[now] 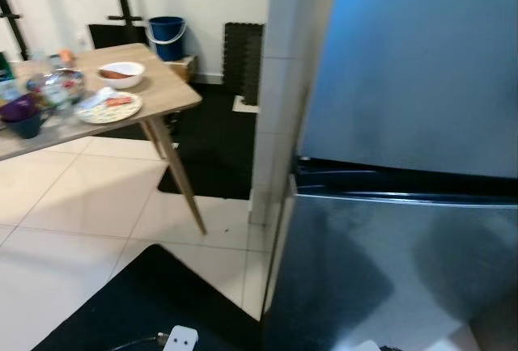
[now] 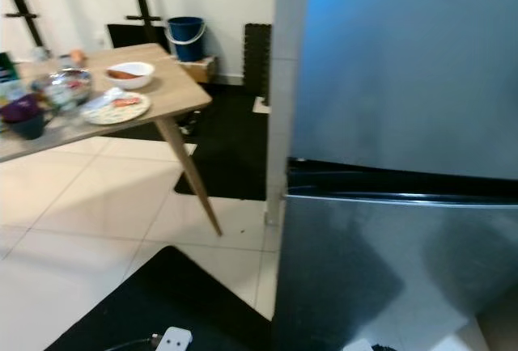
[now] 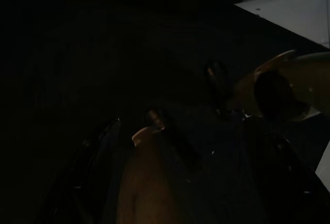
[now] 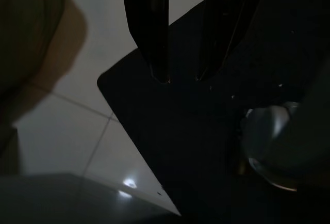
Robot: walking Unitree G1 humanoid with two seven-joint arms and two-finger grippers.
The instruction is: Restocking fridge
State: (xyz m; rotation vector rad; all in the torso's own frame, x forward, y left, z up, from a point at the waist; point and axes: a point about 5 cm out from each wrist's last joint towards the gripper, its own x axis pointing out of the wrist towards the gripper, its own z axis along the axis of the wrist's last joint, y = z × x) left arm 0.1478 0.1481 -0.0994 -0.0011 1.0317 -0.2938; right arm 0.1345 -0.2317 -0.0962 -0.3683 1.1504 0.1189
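A tall steel fridge fills the right side, with its upper door and lower door both closed and a dark seam between them. At the left, a wooden table carries a white bowl, a plate of food, a purple cup and several jars and packets. My right gripper hangs open over the black mat, with nothing between its fingers. My left arm is moving in deep shade, and its wrist view is too dark to read.
A black mat lies on the pale tiles in front of the fridge. The table's slanted leg reaches toward the fridge corner. A blue bucket stands by the far wall.
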